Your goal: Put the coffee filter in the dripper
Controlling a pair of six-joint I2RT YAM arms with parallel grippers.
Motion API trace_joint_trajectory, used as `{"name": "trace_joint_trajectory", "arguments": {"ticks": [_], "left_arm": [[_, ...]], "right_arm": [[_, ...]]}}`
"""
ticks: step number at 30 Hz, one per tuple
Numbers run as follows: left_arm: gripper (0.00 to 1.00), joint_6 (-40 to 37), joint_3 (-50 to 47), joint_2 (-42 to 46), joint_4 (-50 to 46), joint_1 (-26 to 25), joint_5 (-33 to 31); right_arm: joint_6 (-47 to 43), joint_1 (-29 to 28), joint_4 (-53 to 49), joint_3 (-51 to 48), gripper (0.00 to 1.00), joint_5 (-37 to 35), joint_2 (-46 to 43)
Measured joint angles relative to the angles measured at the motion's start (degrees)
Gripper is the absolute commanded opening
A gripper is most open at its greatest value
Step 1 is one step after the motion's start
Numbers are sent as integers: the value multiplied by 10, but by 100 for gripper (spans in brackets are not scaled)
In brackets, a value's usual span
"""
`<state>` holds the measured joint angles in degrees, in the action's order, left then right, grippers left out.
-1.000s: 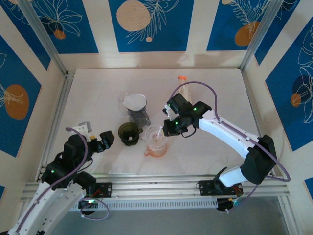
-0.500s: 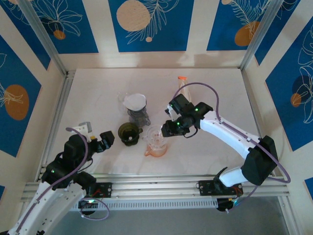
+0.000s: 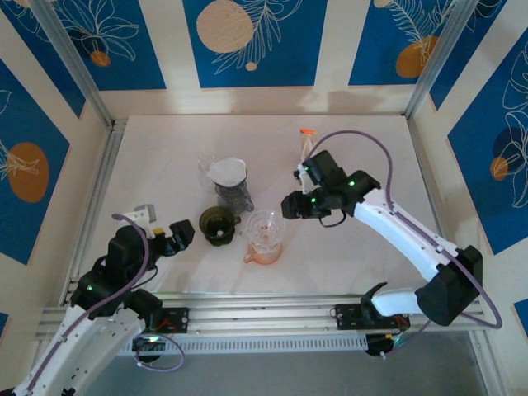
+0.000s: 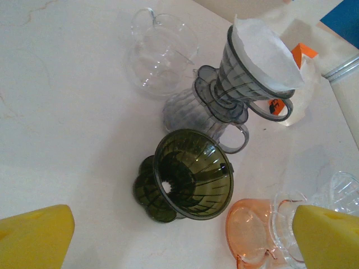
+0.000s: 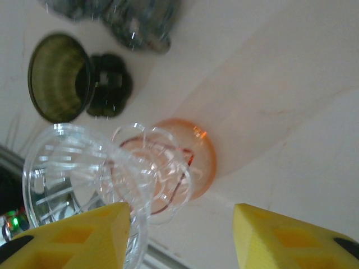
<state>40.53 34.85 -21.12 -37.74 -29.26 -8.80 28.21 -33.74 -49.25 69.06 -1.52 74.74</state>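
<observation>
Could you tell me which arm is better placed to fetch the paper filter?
Probably right: the right gripper, jaws open, hovers just right of the clear dripper; the left gripper sits back, left of the green dripper.

**Tight cluster left of centre, left edge open**

The grey dripper stack [image 3: 233, 196] with its paper filter [image 3: 227, 172], a glass jug [image 3: 206, 164] just beside it, the green dripper [image 3: 218, 225] and the clear dripper [image 3: 264, 227] on an orange cup [image 3: 262, 255] stand close together with narrow gaps. The right arm [image 3: 396, 231] crosses the table's [image 3: 165, 148] right half. A bag [image 3: 307, 145] sits toward the far edge. The left edge lies bare.
</observation>
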Motion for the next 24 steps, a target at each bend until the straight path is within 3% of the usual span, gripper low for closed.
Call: {"name": "trace_joint_trajectory", "arguments": {"ticks": [5, 7, 9, 12, 18, 24], "left_arm": [[100, -2, -2, -26, 24, 0, 22], [100, -2, -5, -31, 30, 0, 29], [100, -2, -7, -32, 31, 0, 34], [100, -2, -7, -33, 32, 0, 40], [100, -6, -7, -33, 33, 0, 43], [100, -6, -7, -35, 33, 0, 43]], "right_arm": [[-6, 60, 34, 22, 50, -24, 6], [-15, 81, 47, 39, 43, -43, 28], [-26, 105, 63, 64, 36, -62, 71], [-39, 137, 80, 105, 33, -86, 147], [-61, 162, 82, 195, 29, -139, 283], [-52, 161, 86, 255, 28, -165, 337]]}}
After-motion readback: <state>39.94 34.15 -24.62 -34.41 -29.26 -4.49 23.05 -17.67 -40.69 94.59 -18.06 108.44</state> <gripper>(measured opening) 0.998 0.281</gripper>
